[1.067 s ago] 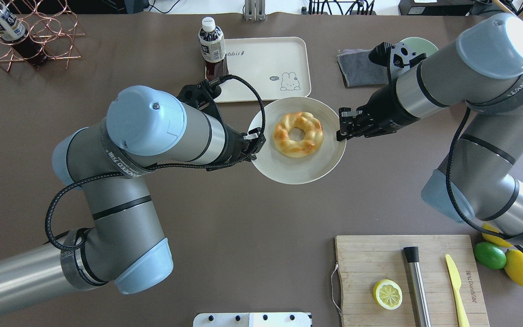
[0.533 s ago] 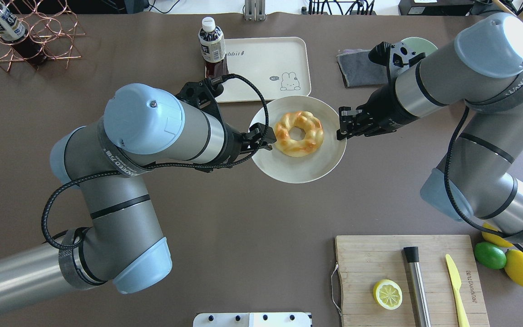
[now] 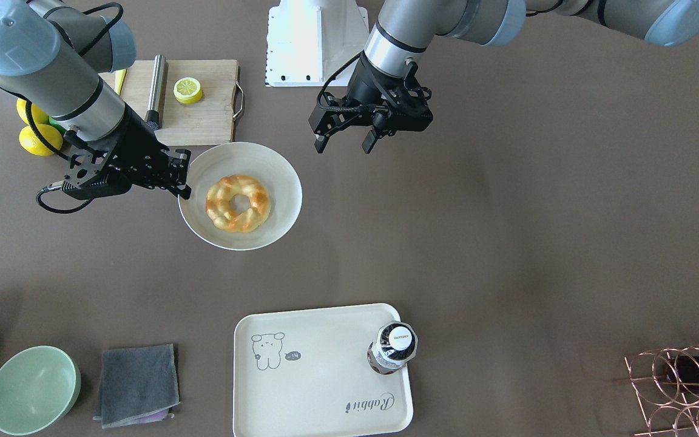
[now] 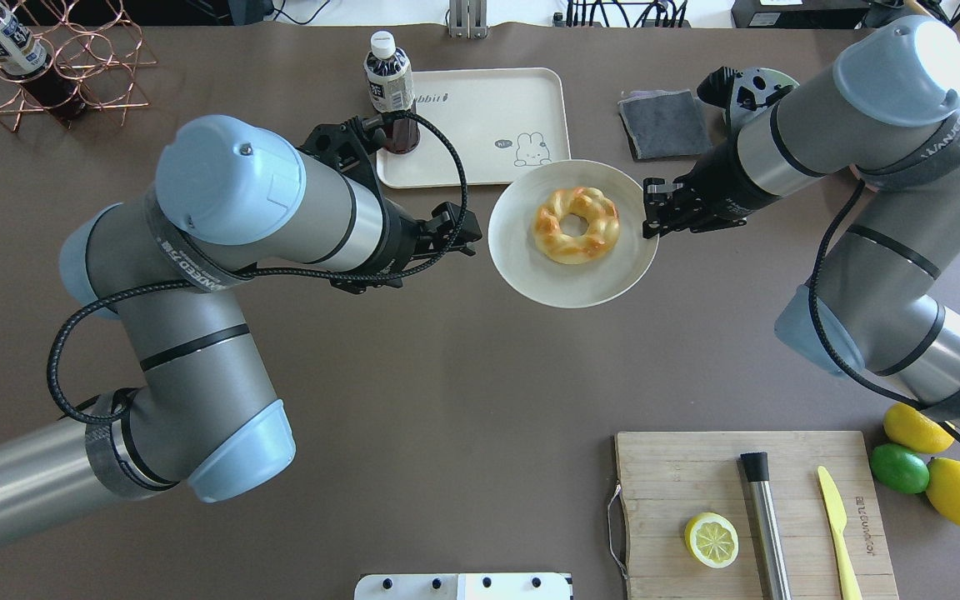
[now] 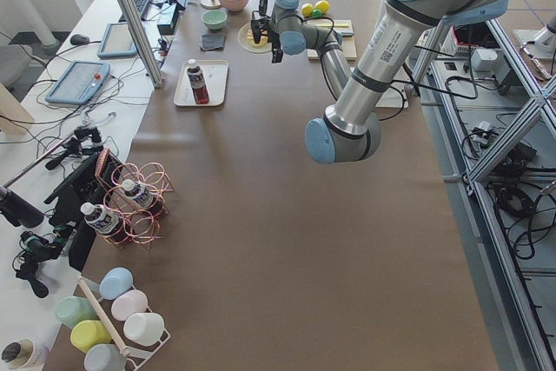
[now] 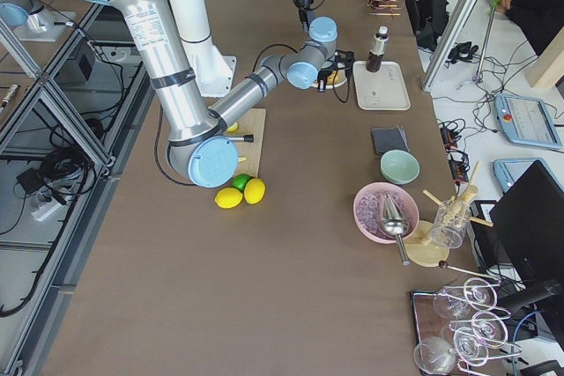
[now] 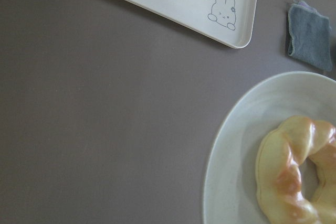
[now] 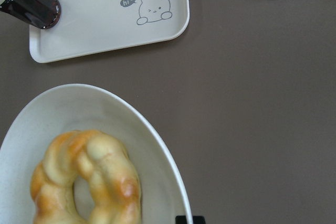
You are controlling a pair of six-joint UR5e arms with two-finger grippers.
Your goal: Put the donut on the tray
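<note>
On your left, the left gripper (image 4: pixel 462 231) hangs just short of the plate's rim, fingers spread and nothing between them. Beyond it the tray (image 4: pixel 488 108) lies flat, with a bottle (image 4: pixel 388 79) standing at its left end. Moving right you reach the plate (image 4: pixel 530 283). The wrist views show it close to the tray's rabbit corner, not over it. The donut (image 4: pixel 600 232) sits in the middle of that plate and is not yet on the tray. Furthest right, the right gripper (image 4: pixel 652 218) is pinched on the plate's rim. I'd judge the step in hand to be the carry of plate and donut towards the tray. Next you need the plate set down on the rabbit end. Then the right gripper can let go of the plate, with the donut still on it, well away from the bottle.
</note>
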